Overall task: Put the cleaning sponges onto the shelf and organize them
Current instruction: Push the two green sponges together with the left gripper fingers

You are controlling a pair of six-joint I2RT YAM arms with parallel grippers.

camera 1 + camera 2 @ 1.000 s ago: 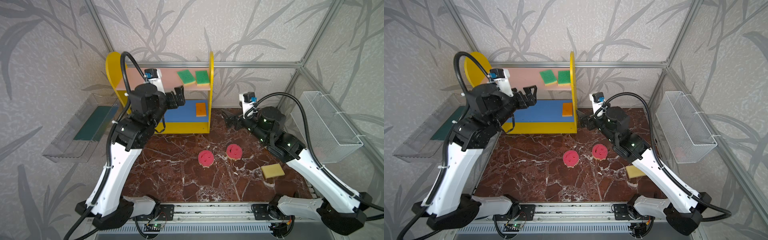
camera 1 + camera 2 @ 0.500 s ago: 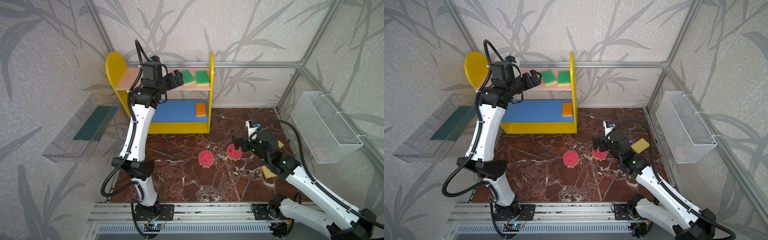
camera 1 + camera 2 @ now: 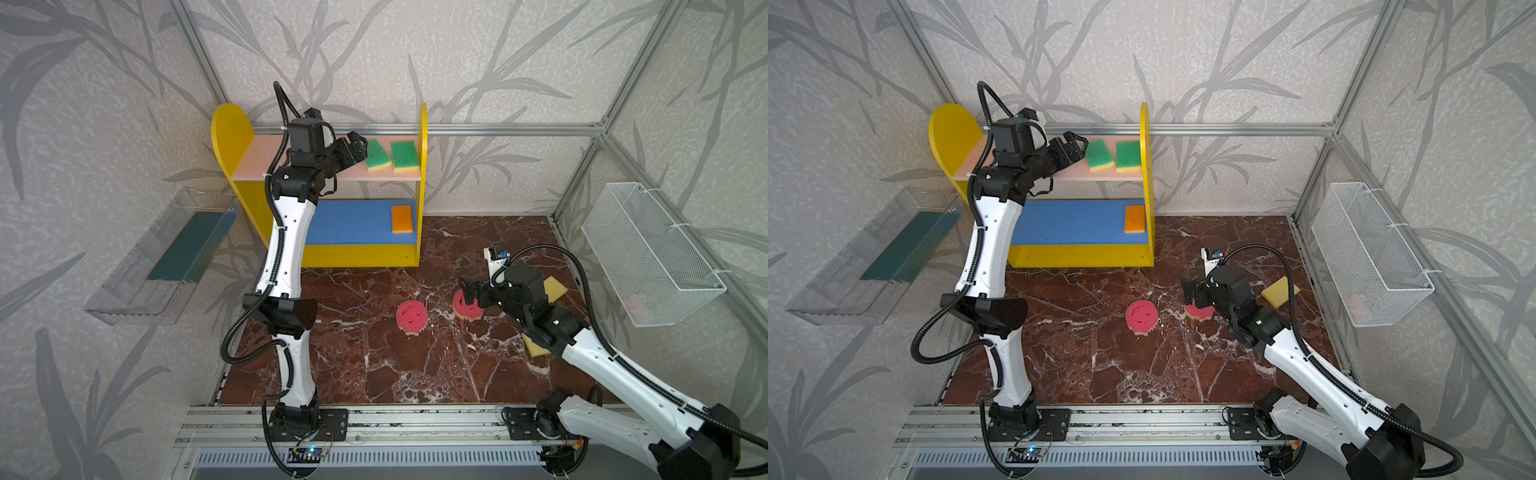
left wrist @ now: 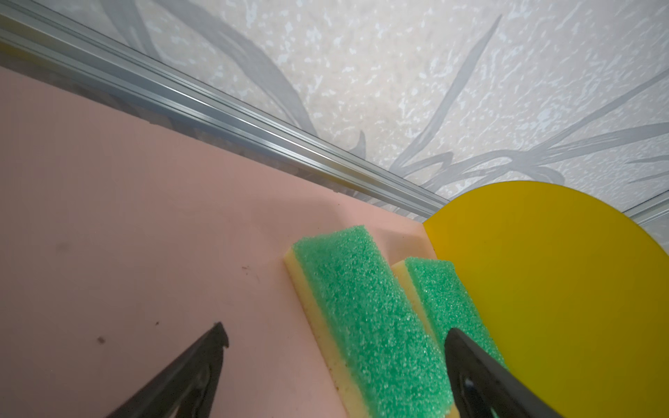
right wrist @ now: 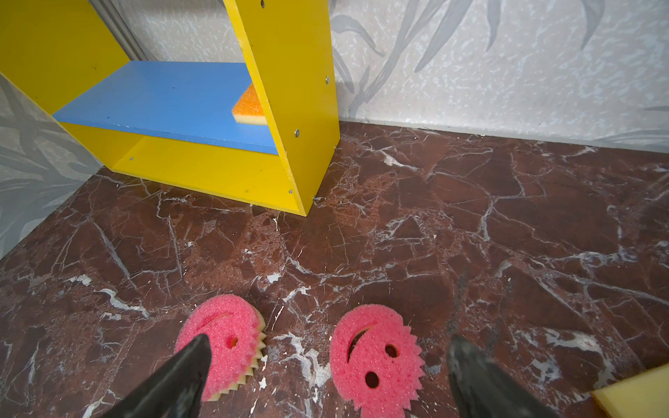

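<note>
The yellow shelf (image 3: 423,166) stands at the back. Two green cleaning sponges (image 3: 377,155) (image 3: 404,156) lie on its pink board, an orange one (image 3: 402,219) on the blue board. My left gripper (image 3: 358,143) hovers open over the pink board; in the left wrist view the nearer green sponge (image 4: 362,307) lies between its fingers. Two pink smiley sponges (image 3: 411,316) (image 3: 465,305) lie on the floor. My right gripper (image 5: 329,340) hangs open over the right-hand one (image 5: 376,358). Two yellow sponges (image 3: 555,286) (image 3: 534,347) lie partly hidden by the right arm.
A clear plastic tray (image 3: 166,257) with a dark green mat hangs on the left wall. On the right wall hangs a white wire basket (image 3: 648,253). The arm bases sit on a metal rail (image 3: 415,419) along the front edge of the marble floor (image 3: 374,365).
The left arm moved back from in front of the blue board to the pink board beside the green sponges. The right arm drew back from the shelf and came down over the right-hand pink sponge.
</note>
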